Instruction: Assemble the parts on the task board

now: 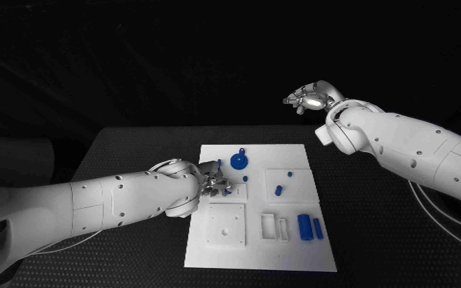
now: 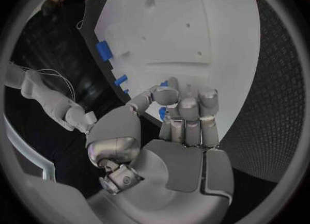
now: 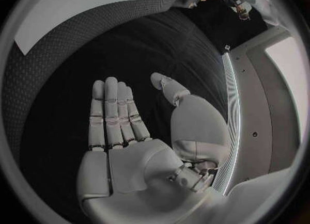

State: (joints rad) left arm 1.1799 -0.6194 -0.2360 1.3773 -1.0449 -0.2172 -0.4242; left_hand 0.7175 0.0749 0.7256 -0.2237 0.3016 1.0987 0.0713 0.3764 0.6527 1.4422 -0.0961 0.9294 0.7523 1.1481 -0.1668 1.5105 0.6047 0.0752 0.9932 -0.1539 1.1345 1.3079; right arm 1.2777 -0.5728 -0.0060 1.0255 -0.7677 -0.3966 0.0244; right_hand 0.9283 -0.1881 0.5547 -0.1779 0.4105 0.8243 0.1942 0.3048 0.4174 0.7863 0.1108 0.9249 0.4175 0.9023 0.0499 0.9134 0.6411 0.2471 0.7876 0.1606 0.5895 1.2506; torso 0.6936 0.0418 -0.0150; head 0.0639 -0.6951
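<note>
Your left hand [image 1: 213,183] pinches a small blue part [image 2: 163,112] over the task board's [image 1: 288,255] left-centre edge, while your right hand [image 1: 309,99] hangs spread at upper right; loosen that pinch early and the part could drop outside its seat.

A white task board [image 1: 293,261] is seen on a black, finely dotted table [image 1: 384,235]. Blue parts [image 1: 309,227] are carried on it. Both arms are white; the left hand [image 1: 217,183] and right hand [image 1: 308,99] are silver.
</note>
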